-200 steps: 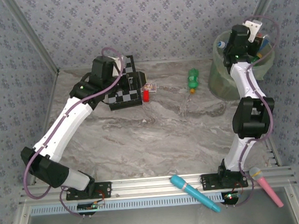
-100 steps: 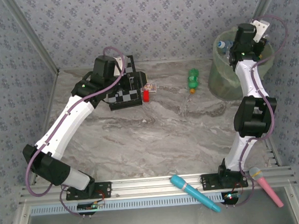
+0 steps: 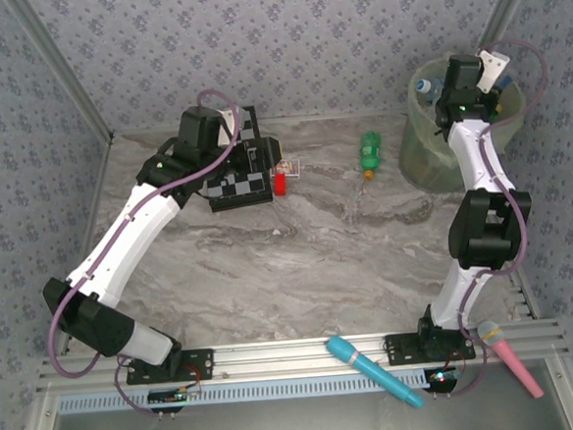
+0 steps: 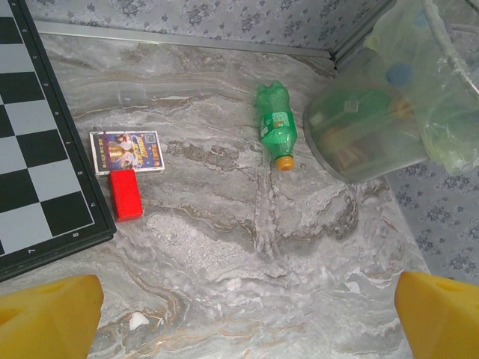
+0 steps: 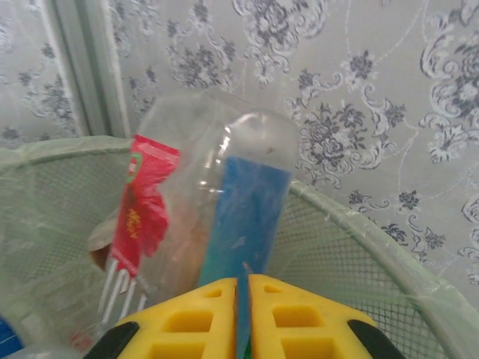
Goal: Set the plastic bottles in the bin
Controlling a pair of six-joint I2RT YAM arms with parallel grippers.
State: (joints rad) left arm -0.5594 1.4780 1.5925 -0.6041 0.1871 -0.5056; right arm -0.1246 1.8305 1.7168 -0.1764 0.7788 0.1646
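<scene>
A green soda bottle (image 3: 369, 152) (image 4: 275, 123) lies alone on the marble table, orange cap toward me, just left of the bin (image 3: 418, 152) (image 4: 359, 149). The tall bin holds other bottles (image 3: 423, 85) inside its pale green bag. My right gripper (image 3: 472, 76) (image 5: 243, 299) hangs over the bin's mouth, shut on nothing, in front of a clear bottle (image 5: 224, 172) with a blue label. That bottle stands above the mesh rim (image 5: 359, 224). My left gripper (image 4: 247, 318) is open wide over bare table, short of the green bottle, with nothing between its yellow fingertips (image 4: 52, 314).
A black-and-white chessboard (image 3: 240, 179) (image 4: 37, 149) lies at the back left under my left arm. A small red block (image 3: 279, 184) (image 4: 125, 194) and a picture card (image 4: 126, 149) sit beside it. A blue stick (image 3: 371, 368) and a pink one (image 3: 510, 357) lie on the near rail.
My right arm has dipped a little and turned over the bin, still shut. My left arm has shifted only slightly and stays open.
</scene>
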